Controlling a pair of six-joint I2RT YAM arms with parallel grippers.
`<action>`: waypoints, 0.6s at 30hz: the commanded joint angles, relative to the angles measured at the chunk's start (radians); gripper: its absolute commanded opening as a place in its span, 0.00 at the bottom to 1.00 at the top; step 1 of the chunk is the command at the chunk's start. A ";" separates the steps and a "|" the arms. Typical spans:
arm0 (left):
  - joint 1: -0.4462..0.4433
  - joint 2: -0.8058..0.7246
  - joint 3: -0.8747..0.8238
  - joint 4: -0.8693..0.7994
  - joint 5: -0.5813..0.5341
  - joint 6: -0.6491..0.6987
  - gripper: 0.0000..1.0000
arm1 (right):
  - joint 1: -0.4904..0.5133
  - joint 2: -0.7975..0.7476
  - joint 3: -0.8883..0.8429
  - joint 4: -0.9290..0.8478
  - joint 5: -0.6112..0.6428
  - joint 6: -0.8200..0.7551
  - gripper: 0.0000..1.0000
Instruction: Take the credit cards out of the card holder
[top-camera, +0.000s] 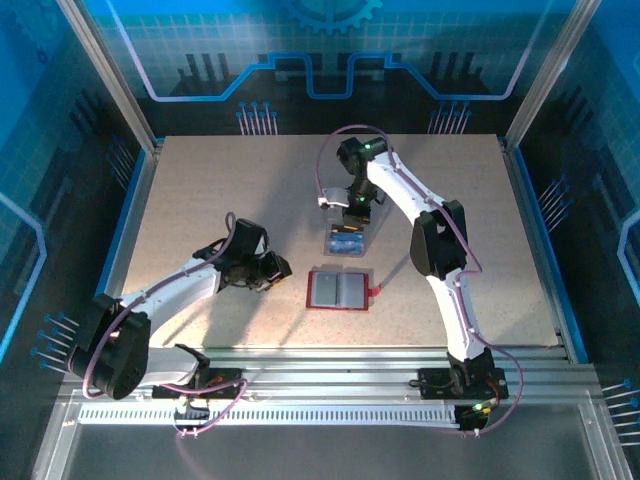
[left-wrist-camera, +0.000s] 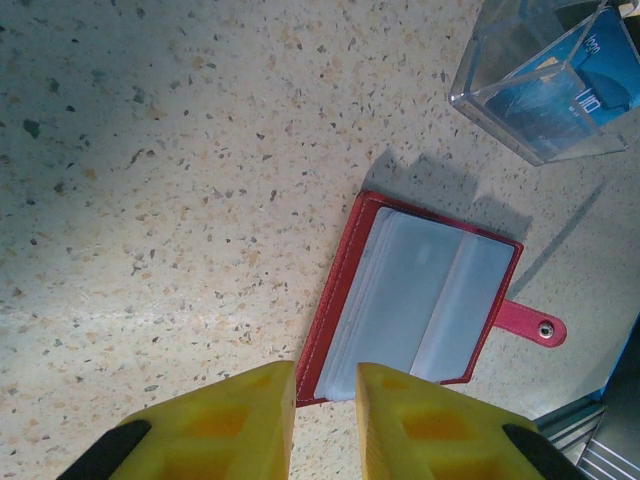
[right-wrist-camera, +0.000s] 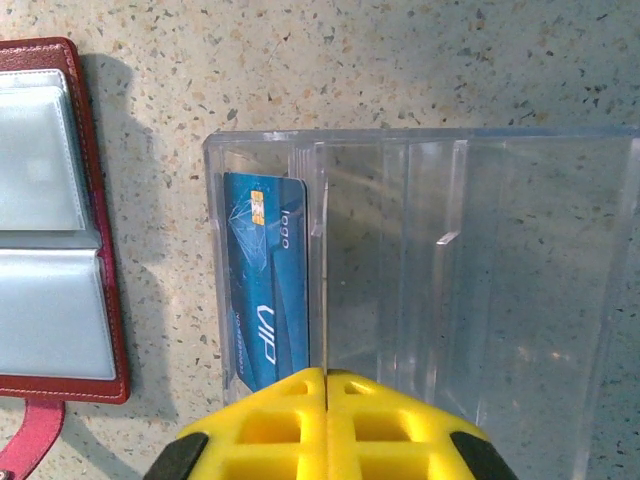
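The card holder (top-camera: 340, 290) lies open and flat on the table, a red wallet whose greyish pockets (left-wrist-camera: 420, 300) look empty; its tab (left-wrist-camera: 530, 322) points right. A blue credit card (right-wrist-camera: 265, 280) stands in the front slot of a clear box (right-wrist-camera: 480, 250). It shows through that box's wall. My left gripper (left-wrist-camera: 327, 400) hovers just left of the wallet (top-camera: 283, 268), narrowly open, with nothing between its fingers. My right gripper (right-wrist-camera: 327, 372) is shut above the box (top-camera: 355, 212). A thin dark line runs from its tips along a divider; I cannot tell whether that is a card's edge.
The clear box (top-camera: 333, 250) stands just behind the wallet (right-wrist-camera: 50, 220). A metal rail (top-camera: 330, 365) runs along the table's near edge, close to the wallet's front. Blue walls border the table's left and right sides.
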 joint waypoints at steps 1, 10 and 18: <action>0.008 -0.024 -0.014 -0.030 -0.008 -0.008 0.24 | -0.002 0.031 0.034 -0.042 -0.019 -0.013 0.11; 0.007 -0.008 -0.014 -0.010 -0.001 -0.013 0.24 | -0.001 -0.071 -0.005 0.074 0.030 0.061 0.25; 0.006 0.031 -0.009 0.036 0.028 -0.021 0.24 | 0.025 -0.229 -0.184 0.206 0.066 0.134 0.31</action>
